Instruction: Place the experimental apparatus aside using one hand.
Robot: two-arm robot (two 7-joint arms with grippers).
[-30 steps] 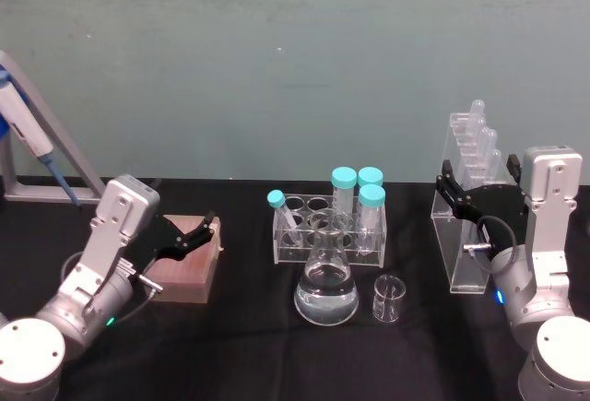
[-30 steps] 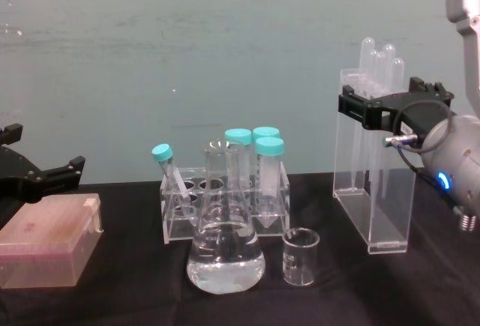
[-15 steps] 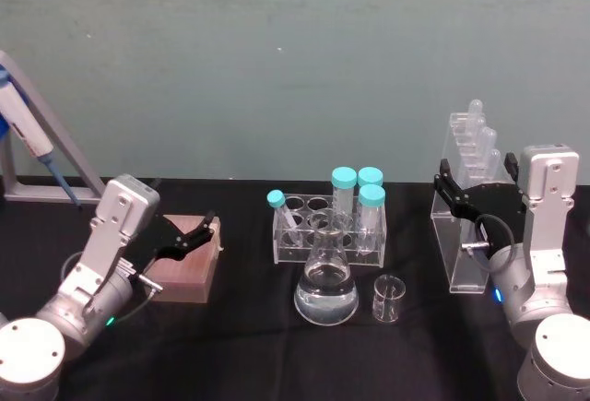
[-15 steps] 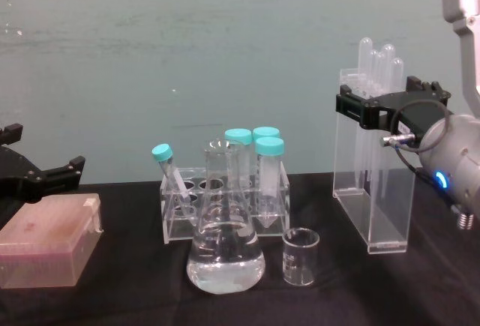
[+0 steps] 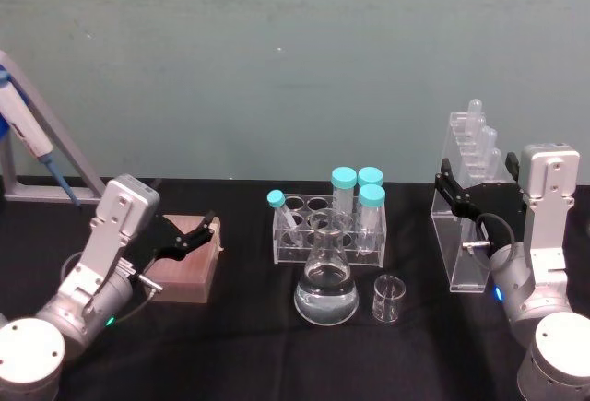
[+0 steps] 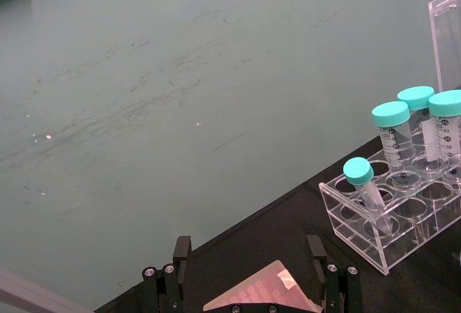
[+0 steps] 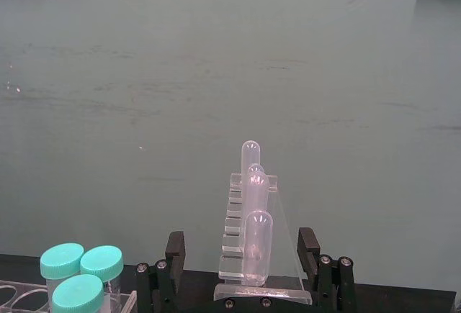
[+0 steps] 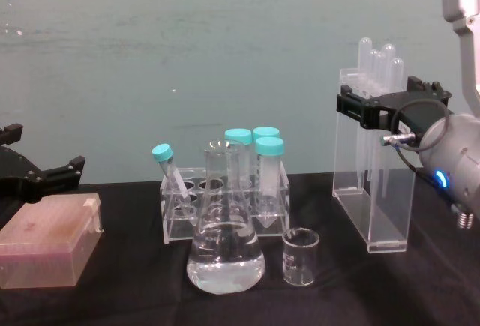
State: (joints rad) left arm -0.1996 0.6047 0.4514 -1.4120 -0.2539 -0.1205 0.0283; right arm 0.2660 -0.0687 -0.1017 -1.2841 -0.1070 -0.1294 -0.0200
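Two black fingers (image 5: pixel 449 193) of the right pincer (image 5: pixel 476 180) are spread apart on either side of the tall acrylic stand (image 5: pixel 464 258), high on its upper part, so the stand sits in the gap between them; whether the pads press on the clear walls I cannot tell. The stand is upright, its foot flat on the black surface (image 5: pixel 249 336) below the pincer. Its long axis runs straight out from the pincer's palm, away from the robot. The plastic pipettes (image 8: pixel 379 60) are lined along that axis, each vertical with the bulb on top (the bulbs rise above the fingers in the chest view). To the pincer's left and lower down, apart from the stand, the small glass beaker (image 5: pixel 388 297) stands mouth up. Just beyond it, farther from the pincer, the conical flask (image 5: pixel 326 283) with clear liquid stands neck up, close to the beaker but not touching. Behind the flask is a clear tube rack (image 8: pixel 176 225) holding teal-capped tubes (image 5: pixel 344 180). The left pincer (image 6: pixel 247 252), well apart from all this, hangs with fingers apart just above a pink box (image 8: pixel 45 240).
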